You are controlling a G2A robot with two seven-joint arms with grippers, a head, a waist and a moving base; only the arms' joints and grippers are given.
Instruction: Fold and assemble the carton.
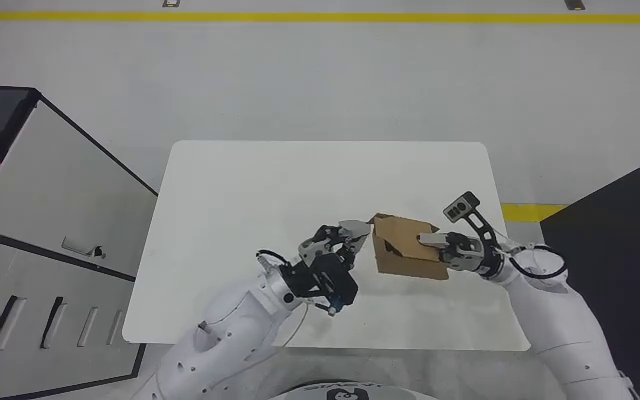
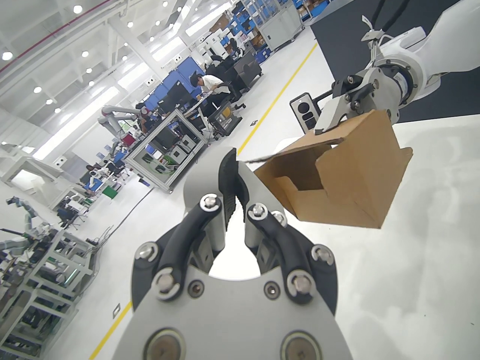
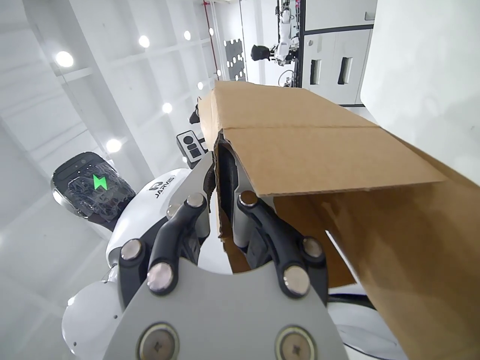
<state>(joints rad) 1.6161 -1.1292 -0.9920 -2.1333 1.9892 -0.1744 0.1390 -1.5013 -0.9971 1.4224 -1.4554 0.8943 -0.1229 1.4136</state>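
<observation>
Carton (image 1: 405, 252) in right hand (image 1: 428, 240), just beside left hand (image 1: 358, 232).

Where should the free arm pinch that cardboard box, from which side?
Likely the thin wall edge of the carton nearest the left gripper, coming from that open side: one cardboard layer fits between jaws, and the right gripper clamps the far wall.

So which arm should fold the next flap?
Left, probably. The left gripper sits right at the carton's open end, while the right gripper is shut on the carton's other side, busy holding it.
</observation>
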